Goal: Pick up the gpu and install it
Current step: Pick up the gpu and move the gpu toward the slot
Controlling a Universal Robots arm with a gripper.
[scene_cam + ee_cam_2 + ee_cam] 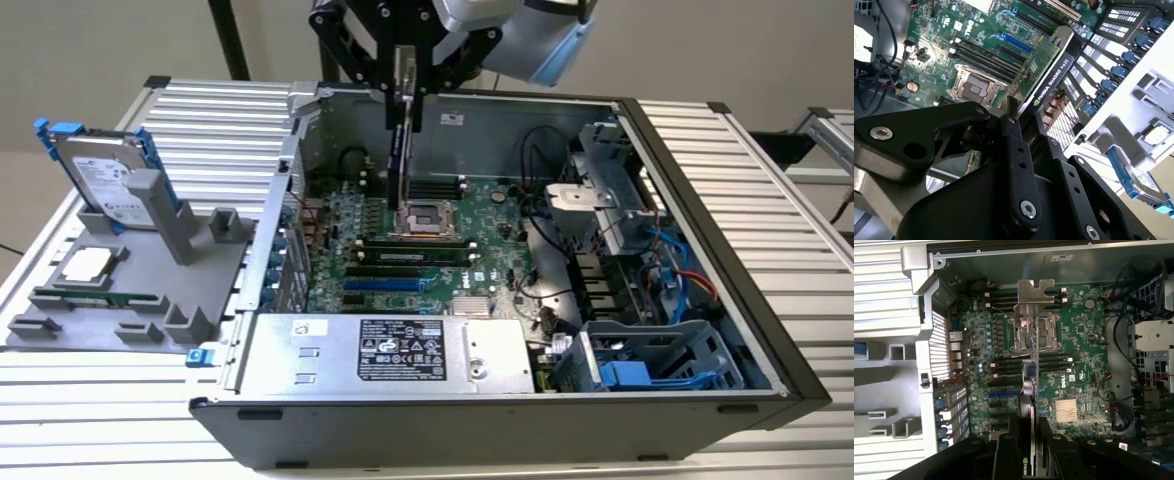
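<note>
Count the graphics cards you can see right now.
1. The graphics card hangs upright, clamped in the gripper, above the motherboard of the open computer case, not yet seated. More could be hidden elsewhere in the case.

Green-and-black gpu (1046, 70), green motherboard (497, 215), silver hard drive (107, 185), blue rails (56, 130)

A plain beige wall (107, 40) stands behind the ribbed aluminium table (747, 160)
</note>
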